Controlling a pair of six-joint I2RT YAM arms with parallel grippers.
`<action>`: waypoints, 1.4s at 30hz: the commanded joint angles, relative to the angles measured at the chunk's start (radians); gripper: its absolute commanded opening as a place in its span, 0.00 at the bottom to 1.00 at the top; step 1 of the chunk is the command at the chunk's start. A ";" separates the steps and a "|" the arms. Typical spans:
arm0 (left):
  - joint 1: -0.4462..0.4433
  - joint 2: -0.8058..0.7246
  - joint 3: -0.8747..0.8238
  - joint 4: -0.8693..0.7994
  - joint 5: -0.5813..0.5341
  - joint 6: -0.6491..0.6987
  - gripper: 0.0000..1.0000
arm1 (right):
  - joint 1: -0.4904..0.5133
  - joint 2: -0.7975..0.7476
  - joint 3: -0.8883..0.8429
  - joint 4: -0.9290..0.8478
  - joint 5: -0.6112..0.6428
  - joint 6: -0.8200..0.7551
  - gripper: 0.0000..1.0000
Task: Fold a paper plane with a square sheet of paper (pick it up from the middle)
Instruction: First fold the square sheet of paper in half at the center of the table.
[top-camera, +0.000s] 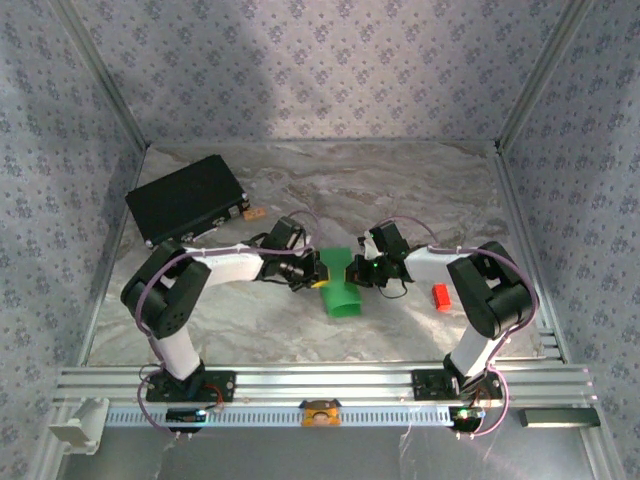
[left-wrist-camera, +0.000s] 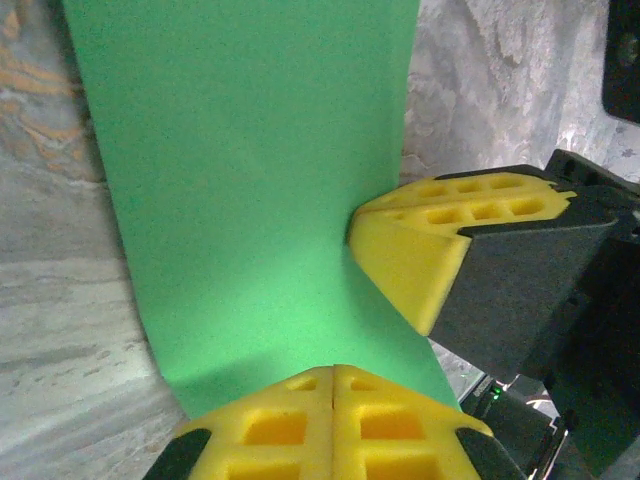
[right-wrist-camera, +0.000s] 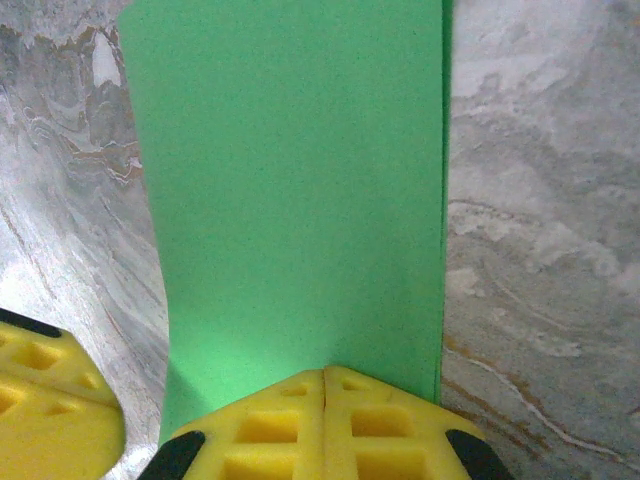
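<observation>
Top external view: the square sheet of paper (top-camera: 341, 291) is held mid-table between the two arms. It looks narrow where it is pinched at either side, and its near part bulges in a curve toward the arm bases. The left gripper (top-camera: 317, 272) grips the sheet's left edge and the right gripper (top-camera: 362, 268) its right edge. In each wrist view the yellow pads (right-wrist-camera: 300, 420) are pressed flat together, with the green paper running out from their seam over the marbled table (top-camera: 420, 190). In the left wrist view the opposing gripper's pad presses against the sheet's right edge. Left of the sheet, the left forearm (top-camera: 235, 262) lies between it and the black case (top-camera: 187, 198), which sits farther back and well apart. A small tan piece (top-camera: 254, 212), too small to identify, lies just beside that case. Right of the sheet, beyond the right forearm, a small red block (top-camera: 441, 296) rests apart from the paper.
</observation>
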 joint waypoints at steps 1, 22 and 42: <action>-0.013 0.035 -0.017 0.062 0.044 -0.026 0.02 | 0.002 0.034 -0.046 -0.147 0.107 0.007 0.00; -0.019 -0.043 -0.052 0.033 0.010 -0.007 0.03 | -0.003 0.037 -0.057 -0.144 0.110 0.007 0.00; -0.071 0.049 -0.212 0.124 -0.040 0.047 0.03 | -0.011 0.040 -0.083 -0.119 0.103 0.007 0.00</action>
